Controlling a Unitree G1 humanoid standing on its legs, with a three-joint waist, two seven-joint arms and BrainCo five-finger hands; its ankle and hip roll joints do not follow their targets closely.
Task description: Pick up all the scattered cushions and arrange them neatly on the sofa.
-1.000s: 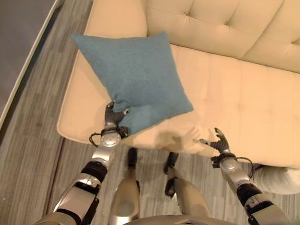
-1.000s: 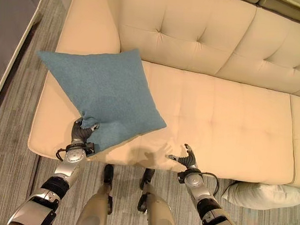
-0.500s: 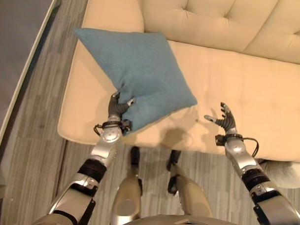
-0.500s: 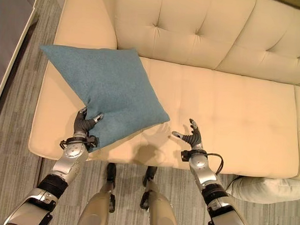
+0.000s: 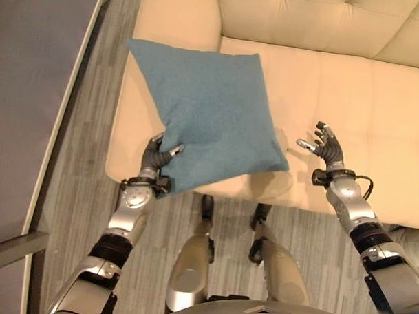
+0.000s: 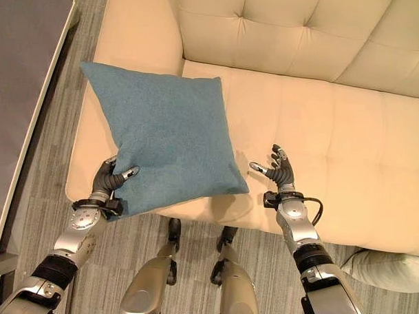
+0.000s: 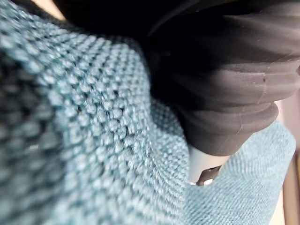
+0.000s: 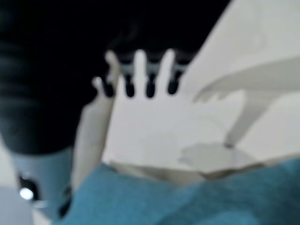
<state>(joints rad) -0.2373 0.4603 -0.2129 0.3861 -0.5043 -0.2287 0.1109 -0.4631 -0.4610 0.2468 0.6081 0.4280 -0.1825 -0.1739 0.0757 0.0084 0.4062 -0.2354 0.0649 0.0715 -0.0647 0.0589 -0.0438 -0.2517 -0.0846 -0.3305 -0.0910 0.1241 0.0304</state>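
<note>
**Blue cushion pinched at one corner, free hand waiting off its opposite corner**

I have the left robot hand curled onto the near-left corner of the blue cushion — thumb on top, fingers tucked beneath the fabric, and my left wrist view confirms the knit pressed right against the hand's cover. The cushion hangs over the left end of the sofa, its far corner up by the armrest and its near edge overhanging the seat's front lip. It looks tilted, lifted at my grip; how much of it rests on the seat I cannot tell.

The right robot hand hovers over the seat front with fingers spread wide, holding nothing. It sits just to the right of the cushion's near-right corner, apart from it, palm turned toward the fabric.

That gap is what matters to me: the cushion lies to the left of the free hand, and its left edge runs from my grip up toward the armrest. I judge the right hand is the one to close in on that free corner, so both hands can square the cushion against the backrest.

A pale cushion lies on the floor by the right arm — still to collect.
</note>
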